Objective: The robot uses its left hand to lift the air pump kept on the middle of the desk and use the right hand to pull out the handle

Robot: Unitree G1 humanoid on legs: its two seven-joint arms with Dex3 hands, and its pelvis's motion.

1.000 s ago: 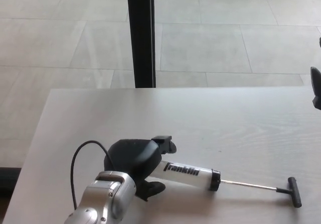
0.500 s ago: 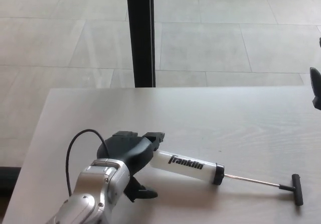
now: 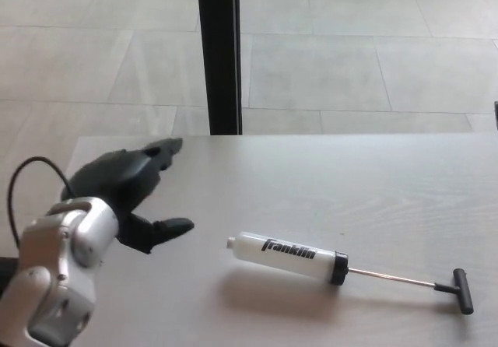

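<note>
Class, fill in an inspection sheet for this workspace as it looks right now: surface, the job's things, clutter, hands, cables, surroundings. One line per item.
Surface: pale wood-grain desk, mostly bare.
Job's things: air pump lies flat on the desk, white barrel marked Franklin; its rod is drawn out to the right, ending in a black T-handle.
Clutter: nothing seen.
Hands: left hand is open, fingers apart, to the left of the pump and not touching it; right hand not in view.
Cables: a black cable loops by the left wrist.
Surroundings: grey tiled floor beyond the desk, with a black vertical post behind its far edge.
</note>
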